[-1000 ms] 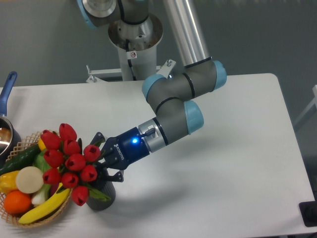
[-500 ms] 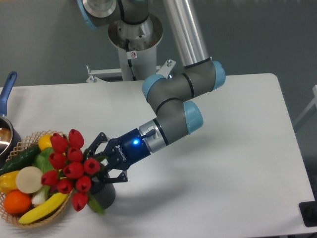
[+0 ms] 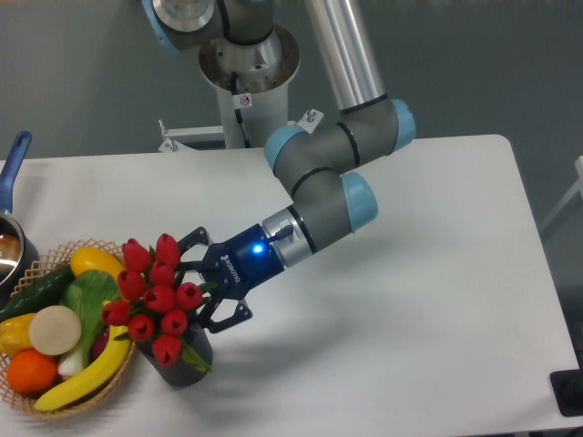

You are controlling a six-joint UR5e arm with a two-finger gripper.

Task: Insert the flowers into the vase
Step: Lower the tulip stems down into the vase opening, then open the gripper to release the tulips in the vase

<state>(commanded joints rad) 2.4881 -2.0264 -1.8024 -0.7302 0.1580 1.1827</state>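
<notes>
Grey wall fills the far side, and in front of it a white desk [image 3: 410, 300] carries everything. Across it reaches the grey and blue arm [image 3: 332, 177], bent down toward the near left. At the left edge sits a wicker basket [image 3: 36, 273] of fruit and vegetables, with a yellow banana [image 3: 86, 369], an orange [image 3: 32, 371] and a green leafy vegetable [image 3: 86, 296] among them. A pot [image 3: 9, 246] shows at the far left border.

Just right of the basket, the flowers [image 3: 153, 299] stand over the vase [image 3: 187, 364], their red buds leaning up and left, the stems apparently going down into its mouth, which the buds and leaves mostly hide. The hand [image 3: 205, 289] sits just right of the bunch, its dark fingers spread wide around the stem side; whether they touch the stems cannot be told.

The task looks close to done. To finish well, I judge the hand should back off to the right along its own axis, slowly, so no finger snags a leaf and tips the small vase toward the basket.
</notes>
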